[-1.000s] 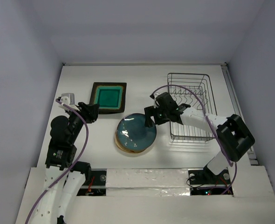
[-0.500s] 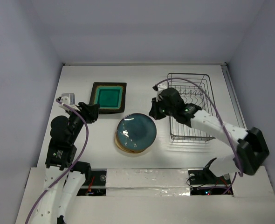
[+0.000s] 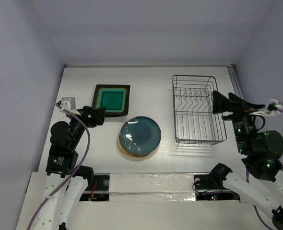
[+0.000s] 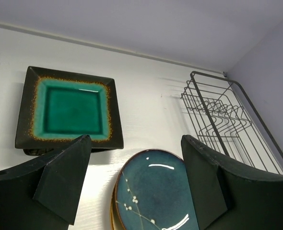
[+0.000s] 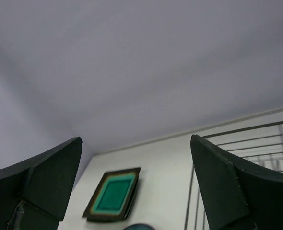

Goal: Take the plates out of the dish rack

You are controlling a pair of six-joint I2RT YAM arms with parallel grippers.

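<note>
Worktop (image 3: 151,81) is carrying everything, white and walled on three sides. On its right half the dish rack (image 3: 199,111) is sitting flat, and from above its divider prongs are showing with nothing standing between them; no plate is resting anywhere in the basket.

Left of the rack, well apart from it, the dark square plate (image 3: 112,99) with the teal centre is lying face up near the far side. The left wrist view is showing something dark under its near-left corner, too little to name. Nearer the arms, the round blue plate (image 3: 140,135) is lying face up between the square plate and the rack, touching neither. A paler rim (image 3: 130,153) is peeking out beneath its near edge, so it is probably sitting on another plate.

The right hand (image 3: 217,103) is hovering at the rack's right edge with its jaws spread wide and nothing between them. The left hand (image 3: 97,115) is hanging just beside the square plate's near-left corner, jaws likewise wide and holding nothing.

Judging by the bare rack, the unloading itself is looking finished, and this is the closing step. The next move is likely calling only for both arms to be pulling clear without brushing the rack wires or nudging either stack.
</note>
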